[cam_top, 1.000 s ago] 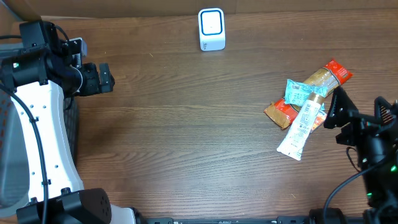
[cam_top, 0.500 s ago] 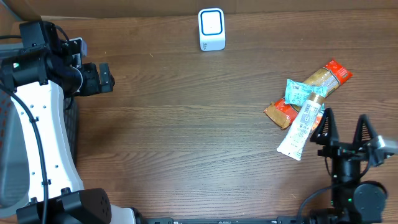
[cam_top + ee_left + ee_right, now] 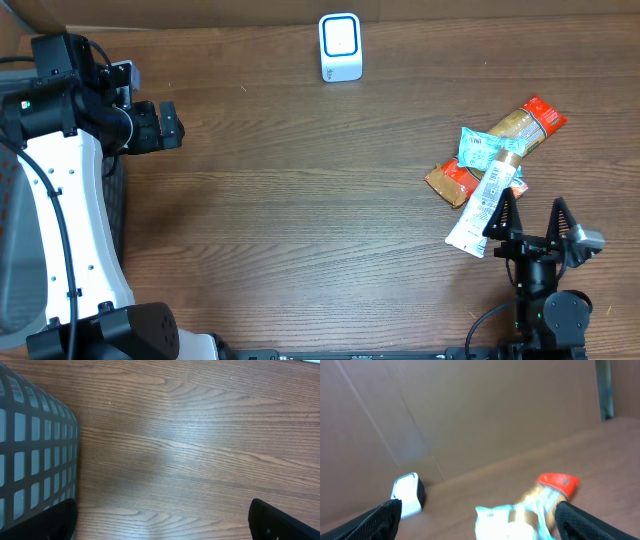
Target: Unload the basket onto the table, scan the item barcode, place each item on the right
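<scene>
— Well, where do the items lie?
— Heaped at the right of the surface (image 3: 300, 220). A white tube (image 3: 485, 208) lies slantwise, its upper end across an orange packet (image 3: 450, 182). A teal packet (image 3: 482, 150) sits at that same end, and a brown pouch (image 3: 520, 125) with a red tip lies under the teal one, pointing to the far right.
— And the scanner (image 3: 340, 46)?
— Upright at the far edge, about the middle, well apart from the heap, with a cardboard wall (image 3: 470, 415) behind it.
— The right jaws?
— Spread wide at the near edge, just beside the tube's lower end; I cannot tell whether they touch it. (The right wrist view is blurred, yet it shows the scanner at the left and the teal packet and pouch ahead.)
— The left jaws?
— Apart as well, at the left edge. In the wrist view the dark fingertips (image 3: 280, 522) sit in the lower corners with wood grain between them, and a grey mesh basket (image 3: 30, 450) is at the left.
</scene>
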### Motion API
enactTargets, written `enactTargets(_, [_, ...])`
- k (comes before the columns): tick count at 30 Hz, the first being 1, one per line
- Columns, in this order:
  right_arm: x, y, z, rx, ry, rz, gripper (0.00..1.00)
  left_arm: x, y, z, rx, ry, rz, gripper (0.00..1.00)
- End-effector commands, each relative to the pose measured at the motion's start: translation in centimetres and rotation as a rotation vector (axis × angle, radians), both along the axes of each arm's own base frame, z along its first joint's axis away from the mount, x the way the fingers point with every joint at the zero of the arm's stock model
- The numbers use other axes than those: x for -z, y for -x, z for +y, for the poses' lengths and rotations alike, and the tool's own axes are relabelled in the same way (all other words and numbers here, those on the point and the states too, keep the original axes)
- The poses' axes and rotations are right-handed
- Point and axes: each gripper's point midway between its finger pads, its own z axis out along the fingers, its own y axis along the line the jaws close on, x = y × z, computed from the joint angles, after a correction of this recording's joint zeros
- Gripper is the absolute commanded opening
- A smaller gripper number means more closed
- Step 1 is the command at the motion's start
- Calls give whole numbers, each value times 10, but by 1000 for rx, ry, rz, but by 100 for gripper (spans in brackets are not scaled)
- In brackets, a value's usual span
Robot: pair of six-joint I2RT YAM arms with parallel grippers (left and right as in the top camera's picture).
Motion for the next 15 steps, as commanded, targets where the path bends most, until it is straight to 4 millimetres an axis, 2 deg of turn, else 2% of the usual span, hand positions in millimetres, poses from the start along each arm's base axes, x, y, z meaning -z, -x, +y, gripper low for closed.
enactTargets(1, [17,0,0,2,0,55,100,-5,-2,-1,17,-10,-16,100])
enactTargets(2, [21,0,0,2,1,73,100,-5,-2,-1,17,-10,-16,100])
enactTargets(15, [20,0,1,0,1,65,100,-5,-2,-1,17,-10,-16,100])
